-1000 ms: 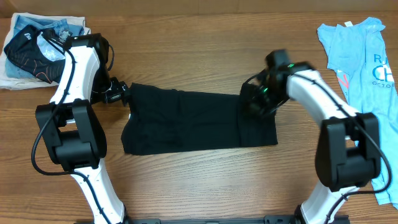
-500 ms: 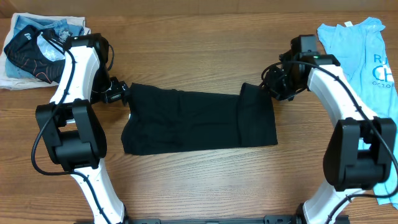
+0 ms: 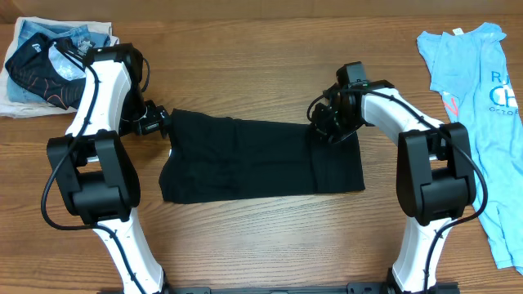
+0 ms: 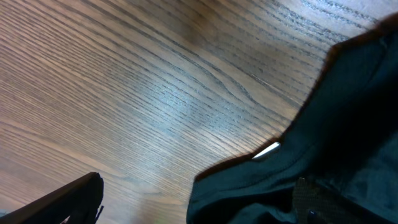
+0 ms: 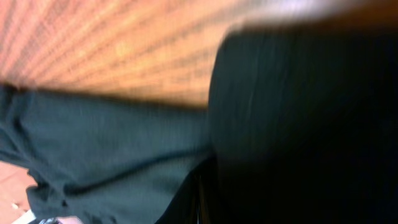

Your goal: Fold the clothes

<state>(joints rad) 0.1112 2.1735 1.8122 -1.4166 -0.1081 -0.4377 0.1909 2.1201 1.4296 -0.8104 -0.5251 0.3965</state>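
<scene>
The black T-shirt (image 3: 245,159) lies as a long folded band across the middle of the wooden table. My left gripper (image 3: 159,124) is at its upper left corner. In the left wrist view the left gripper (image 4: 200,190) is open: one finger is over bare wood, the other is over the T-shirt (image 4: 348,124), near the white neck label (image 4: 266,150). My right gripper (image 3: 323,129) is over the shirt's upper right edge, by the folded right flap. The right wrist view is blurred and shows only black fabric (image 5: 112,137) and some wood. Its fingers cannot be made out.
A light blue printed T-shirt (image 3: 474,82) lies spread at the far right. A pile of clothes (image 3: 78,34) with a smaller black garment with orange lines (image 3: 41,73) sits at the back left corner. Both arm bases stand at the front edge.
My right gripper left the shirt, swung out to the upper right, then came back to the shirt's upper right edge. The left arm has not moved.
</scene>
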